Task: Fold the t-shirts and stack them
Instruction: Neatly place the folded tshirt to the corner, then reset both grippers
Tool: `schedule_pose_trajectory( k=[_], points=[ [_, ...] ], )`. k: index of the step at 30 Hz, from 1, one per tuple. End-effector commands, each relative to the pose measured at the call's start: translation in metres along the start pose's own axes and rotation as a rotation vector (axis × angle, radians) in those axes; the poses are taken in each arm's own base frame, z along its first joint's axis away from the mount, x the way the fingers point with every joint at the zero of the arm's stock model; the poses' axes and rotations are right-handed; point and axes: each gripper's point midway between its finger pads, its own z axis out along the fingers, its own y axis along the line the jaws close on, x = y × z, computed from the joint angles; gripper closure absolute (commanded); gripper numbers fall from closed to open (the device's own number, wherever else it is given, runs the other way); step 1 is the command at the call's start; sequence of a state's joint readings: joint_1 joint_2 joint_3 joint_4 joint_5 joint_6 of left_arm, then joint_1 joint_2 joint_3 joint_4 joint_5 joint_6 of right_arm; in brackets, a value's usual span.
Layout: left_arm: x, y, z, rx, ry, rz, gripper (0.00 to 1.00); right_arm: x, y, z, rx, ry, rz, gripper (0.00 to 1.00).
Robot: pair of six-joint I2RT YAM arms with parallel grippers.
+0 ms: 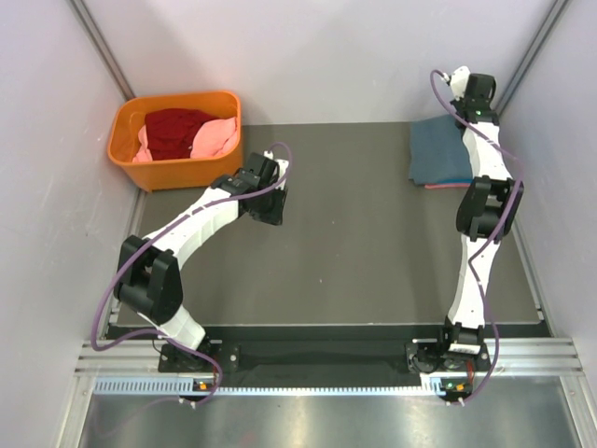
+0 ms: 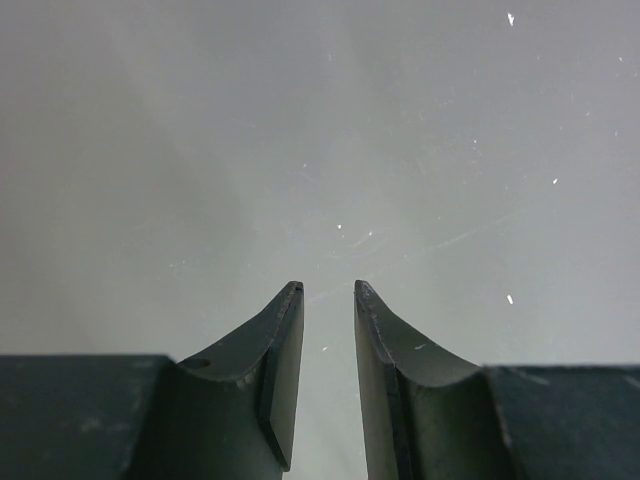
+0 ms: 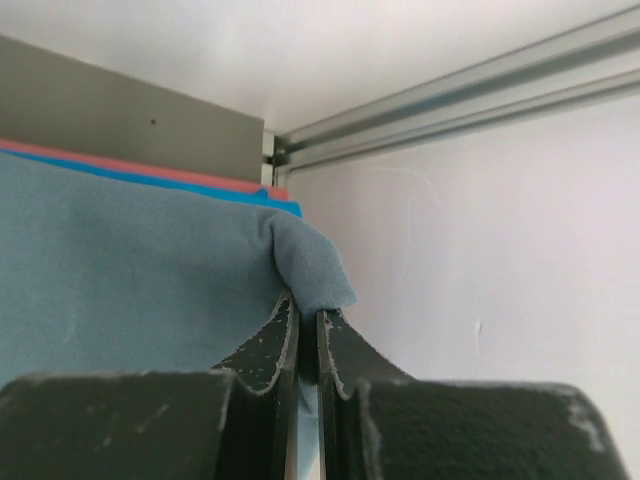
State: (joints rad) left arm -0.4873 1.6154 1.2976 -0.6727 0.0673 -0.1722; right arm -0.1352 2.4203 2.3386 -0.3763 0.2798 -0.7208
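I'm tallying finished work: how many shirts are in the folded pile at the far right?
3. A grey-blue shirt lies on top, a bright blue shirt under it, a salmon-red shirt at the bottom. More may be hidden underneath.

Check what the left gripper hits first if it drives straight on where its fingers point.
The bare grey table top: nothing lies between the left gripper and it. How far off is unclear.
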Motion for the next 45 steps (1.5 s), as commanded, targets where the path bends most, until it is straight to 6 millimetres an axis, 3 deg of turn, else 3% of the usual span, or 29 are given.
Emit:
schedule_pose_trajectory(
  k=[1, 9, 12, 13, 16, 20, 26, 28, 30, 32, 33, 34, 36, 37, 39, 41, 42, 43, 44, 45],
  points=[
    [-0.010, -0.006, 0.003, 0.024, -0.032, 0.012, 0.68, -0.028, -0.046, 0.001, 0.135, -0.106, 0.017, 1.00],
    [-0.009, -0.007, 0.007, 0.028, -0.018, 0.013, 0.68, -0.010, -0.044, 0.017, 0.163, -0.069, 0.022, 0.96],
    [-0.009, -0.007, 0.008, 0.029, -0.016, 0.012, 0.67, -0.012, -0.053, 0.016, 0.212, -0.075, 0.064, 0.68],
    [-0.008, -0.007, 0.008, 0.029, -0.014, 0.012, 0.67, -0.018, -0.054, 0.012, 0.200, -0.099, 0.104, 0.49],
    [-0.007, -0.009, 0.008, 0.041, -0.005, 0.012, 0.67, -0.026, -0.053, -0.001, 0.183, -0.123, 0.198, 0.31],
    [-0.006, -0.018, 0.004, 0.084, -0.004, 0.014, 0.67, -0.032, -0.036, -0.021, 0.182, -0.129, 0.278, 0.24],
    [-0.020, -0.027, -0.015, 0.125, -0.065, 0.024, 0.67, -0.028, -0.007, -0.056, 0.089, -0.034, 0.461, 0.31],
    [-0.032, -0.037, -0.031, 0.169, -0.109, 0.027, 0.67, -0.032, -0.004, -0.084, 0.055, -0.016, 0.506, 0.31],
    [-0.046, -0.051, -0.052, 0.239, -0.173, 0.030, 0.67, -0.045, -0.002, -0.128, 0.031, -0.032, 0.537, 0.30],
    [-0.057, -0.060, -0.069, 0.285, -0.235, 0.042, 0.67, -0.064, 0.025, -0.168, -0.078, -0.064, 0.588, 0.27],
    [-0.067, -0.064, -0.085, 0.306, -0.292, 0.048, 0.67, -0.069, 0.030, -0.200, -0.145, -0.097, 0.616, 0.26],
    [-0.072, -0.066, -0.093, 0.312, -0.324, 0.043, 0.67, -0.070, 0.041, -0.220, -0.203, -0.097, 0.675, 0.24],
    [-0.084, -0.071, -0.121, 0.335, -0.416, 0.035, 0.67, -0.072, 0.058, -0.273, -0.325, -0.134, 0.711, 0.17],
    [-0.091, -0.072, -0.129, 0.344, -0.471, 0.032, 0.66, -0.068, 0.066, -0.291, -0.372, -0.119, 0.757, 0.00],
    [-0.097, -0.075, -0.155, 0.362, -0.543, 0.017, 0.63, -0.067, 0.079, -0.342, -0.510, -0.166, 0.806, 0.00],
    [-0.098, -0.077, -0.168, 0.371, -0.574, 0.013, 0.57, -0.059, 0.100, -0.372, -0.627, -0.174, 0.821, 0.00],
    [-0.097, -0.077, -0.178, 0.376, -0.595, 0.019, 0.55, -0.062, 0.094, -0.402, -0.691, -0.235, 0.833, 0.00],
    [-0.093, -0.077, -0.181, 0.373, -0.590, 0.022, 0.35, -0.059, 0.095, -0.415, -0.720, -0.238, 0.866, 0.00],
    [-0.091, -0.075, -0.185, 0.365, -0.593, 0.026, 0.30, -0.049, 0.103, -0.421, -0.744, -0.223, 0.872, 0.00],
    [-0.089, -0.074, -0.191, 0.359, -0.602, 0.024, 0.28, -0.046, 0.095, -0.441, -0.753, -0.259, 0.905, 0.00]
  ],
)
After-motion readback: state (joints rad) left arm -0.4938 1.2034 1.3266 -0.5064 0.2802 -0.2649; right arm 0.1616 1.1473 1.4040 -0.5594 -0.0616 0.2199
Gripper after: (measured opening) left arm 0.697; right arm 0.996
